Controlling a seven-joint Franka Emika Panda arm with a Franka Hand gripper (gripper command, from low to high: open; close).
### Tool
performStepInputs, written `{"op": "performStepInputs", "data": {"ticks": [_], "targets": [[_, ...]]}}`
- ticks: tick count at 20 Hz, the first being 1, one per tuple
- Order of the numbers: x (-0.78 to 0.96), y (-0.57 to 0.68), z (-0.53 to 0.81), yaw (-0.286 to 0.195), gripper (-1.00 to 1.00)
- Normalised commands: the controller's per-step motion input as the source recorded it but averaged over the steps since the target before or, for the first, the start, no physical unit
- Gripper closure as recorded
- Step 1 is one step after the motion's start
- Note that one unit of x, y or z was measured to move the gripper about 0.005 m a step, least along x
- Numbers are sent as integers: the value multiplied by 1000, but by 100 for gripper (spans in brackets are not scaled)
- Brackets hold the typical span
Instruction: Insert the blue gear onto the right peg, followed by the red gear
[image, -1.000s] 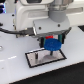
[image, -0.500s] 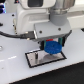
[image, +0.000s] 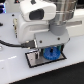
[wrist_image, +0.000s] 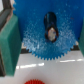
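Currently gripper (image: 50, 50) is clamping the blue gear (wrist_image: 47, 31), holding it down on the plate (image: 31, 60); right peg (wrist_image: 51, 22) is showing through its centre hole. Seating looks finished. Red gear (wrist_image: 34, 81) is lying untouched beside the plate.
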Motion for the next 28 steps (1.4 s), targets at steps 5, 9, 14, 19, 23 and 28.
{"op": "performStepInputs", "data": {"ticks": [5, 9, 14, 19, 23, 28], "targets": [[3, 128, 351, 0, -100], [-120, 162, 653, 0, -100], [-330, 283, 287, 0, -100], [-457, 327, 5, 0, -100], [-491, 247, -94, 0, -100], [-454, 89, -295, 0, -100]]}}
